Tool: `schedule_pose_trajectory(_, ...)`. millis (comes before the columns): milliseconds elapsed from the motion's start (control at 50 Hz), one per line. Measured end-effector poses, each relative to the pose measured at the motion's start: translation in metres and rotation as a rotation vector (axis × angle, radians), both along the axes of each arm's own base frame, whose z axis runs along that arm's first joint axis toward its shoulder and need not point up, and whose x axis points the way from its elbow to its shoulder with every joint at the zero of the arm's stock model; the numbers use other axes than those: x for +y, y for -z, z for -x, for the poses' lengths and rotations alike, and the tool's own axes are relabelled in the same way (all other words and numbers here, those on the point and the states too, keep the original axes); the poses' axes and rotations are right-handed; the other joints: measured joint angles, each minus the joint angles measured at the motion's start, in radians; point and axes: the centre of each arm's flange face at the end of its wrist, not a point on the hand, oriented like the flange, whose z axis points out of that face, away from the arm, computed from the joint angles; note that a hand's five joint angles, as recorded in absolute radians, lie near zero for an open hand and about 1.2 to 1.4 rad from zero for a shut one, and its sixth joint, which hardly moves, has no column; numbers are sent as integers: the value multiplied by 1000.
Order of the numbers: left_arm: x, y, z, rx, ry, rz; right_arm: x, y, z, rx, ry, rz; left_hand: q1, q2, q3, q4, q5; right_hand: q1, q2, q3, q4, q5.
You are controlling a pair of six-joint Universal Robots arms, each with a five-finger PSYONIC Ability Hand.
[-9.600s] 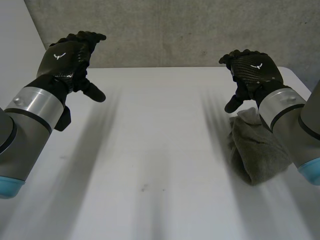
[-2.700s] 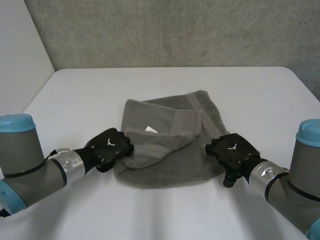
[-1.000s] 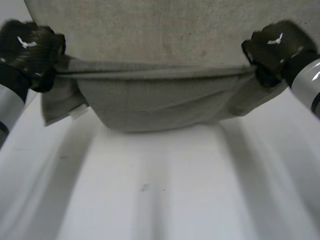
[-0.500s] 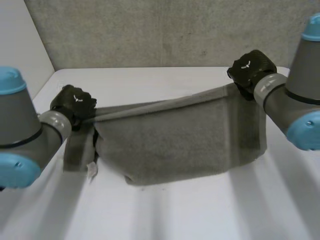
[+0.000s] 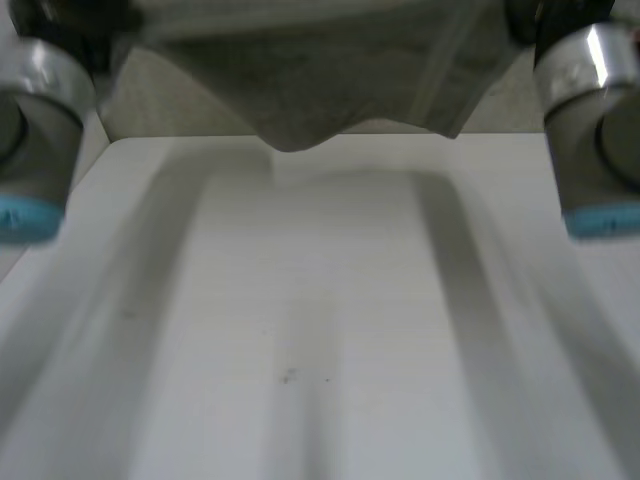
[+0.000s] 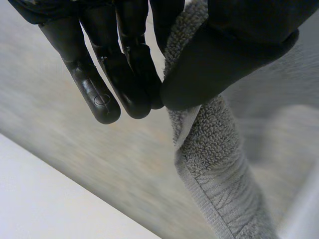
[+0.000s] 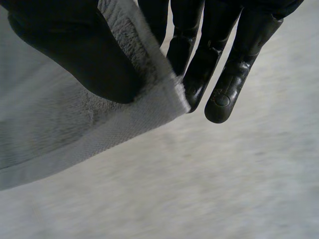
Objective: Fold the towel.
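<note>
- The robot's left hand (image 6: 234, 50) is clamped on the towel (image 6: 214, 144). Its thumb presses a bunched, rolled stretch of the hemmed edge against the fingers (image 6: 124, 74).
- The right hand (image 7: 75, 50) pinches the towel (image 7: 75, 134) at its opposite end. The thumb sits on top of a hemmed corner, and the fingertips (image 7: 219, 99) reach just past that corner.
- In the head view, the towel (image 5: 320, 70) hangs in the air between the two hands, spread wide. Its lower edge sags to a point nearer the left arm's side.
- The left arm (image 5: 40, 110) rises at one end of the towel and the right arm (image 5: 595, 120) at the other, each ending in a light-blue cap.
- The white table (image 5: 330, 350) lies well below the towel and apart from it.
- A grey wall (image 5: 150, 100) stands behind the towel.
</note>
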Motion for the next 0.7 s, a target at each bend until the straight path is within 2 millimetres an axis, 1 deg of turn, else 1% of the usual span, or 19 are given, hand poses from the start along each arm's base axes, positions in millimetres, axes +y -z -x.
schedule_pose_trajectory(20,6,19,-1,-15,4,-56,3,15,1,20,-12,-49,3,0,0,0,0,0,0,0,0,0)
schedule_pose_trajectory(40,8,25,-2,-21,6,-75,5,25,2,32,-19,-78,4,0,0,0,0,0,0,0,1,0)
schedule_pose_trajectory(80,17,55,-3,-48,12,-154,10,52,4,70,-32,-170,5,0,0,0,0,0,0,1,4,0)
schedule_pose_trajectory(100,19,64,-3,-56,14,-178,12,61,6,82,-34,-200,5,0,0,0,0,0,0,1,4,1)
schedule_pose_trajectory(140,28,96,-3,-86,21,-254,17,87,10,117,-37,-288,9,0,0,0,0,0,0,2,4,2)
schedule_pose_trajectory(160,34,122,-4,-111,26,-316,23,112,15,149,-36,-373,10,0,0,0,0,0,0,2,4,2)
schedule_pose_trajectory(180,37,134,-4,-123,28,-346,25,119,16,159,-35,-399,10,0,0,0,0,0,0,2,4,2)
schedule_pose_trajectory(200,41,153,-4,-141,32,-391,31,138,20,183,-32,-463,10,0,0,0,0,0,0,2,4,2)
schedule_pose_trajectory(260,52,197,-5,-186,38,-504,41,172,28,226,-25,-583,10,0,0,0,0,0,0,2,4,2)
schedule_pose_trajectory(300,56,216,-5,-204,41,-554,44,184,32,239,-19,-626,-22,-69,-55,-56,-32,0,0,2,4,2)
schedule_pose_trajectory(340,59,227,-6,-215,42,-587,44,192,36,242,-9,-652,-22,-69,-55,-56,-32,0,0,2,4,2)
schedule_pose_trajectory(360,60,235,-6,-222,43,-609,43,196,40,241,3,-668,-231,-256,-254,-251,-226,0,0,2,4,2)
schedule_pose_trajectory(380,61,237,-7,-224,43,-618,41,197,42,239,9,-672,-231,-256,-254,-251,-226,0,0,2,4,2)
schedule_pose_trajectory(400,61,240,-7,-226,44,-626,39,198,45,236,17,-676,-322,-357,-349,-351,-327,0,0,2,4,2)
schedule_pose_trajectory(440,61,242,-7,-228,44,-636,35,198,49,229,31,-679,-347,-380,-368,-371,-347,0,0,2,4,2)
schedule_pose_trajectory(460,61,242,-7,-227,43,-639,30,198,54,221,48,-678,-507,-541,-539,-541,-511,0,0,2,4,2)
schedule_pose_trajectory(500,61,242,-8,-226,43,-639,29,198,55,218,52,-677,-551,-593,-591,-593,-571,0,0,2,4,2)
schedule_pose_trajectory(560,59,229,-9,-212,40,-613,20,195,63,195,72,-675,-645,-686,-682,-686,-664,0,0,2,4,2)
schedule_pose_trajectory(700,64,206,-12,-178,66,-579,15,195,69,143,78,-693,-676,-718,-715,-719,-697,0,0,2,4,2)
